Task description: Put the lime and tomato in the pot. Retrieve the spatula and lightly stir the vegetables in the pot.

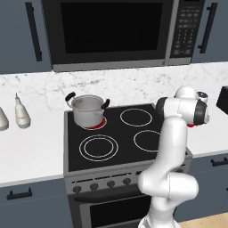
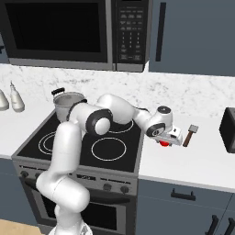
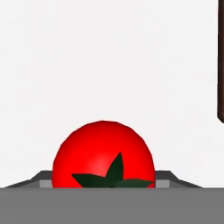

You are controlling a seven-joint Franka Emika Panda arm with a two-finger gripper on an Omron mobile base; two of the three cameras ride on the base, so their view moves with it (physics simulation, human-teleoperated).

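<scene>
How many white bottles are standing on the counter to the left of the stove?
2. One white bottle with a pointed cap stands left of the black stovetop; another rounded white bottle sits at the picture's left edge, partly cut off. More may be hidden beyond it.

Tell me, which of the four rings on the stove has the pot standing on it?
The back left ring, nearest the wall and the two white bottles: the steel pot stands on it, red glowing under its base. The other three rings are bare.
</scene>
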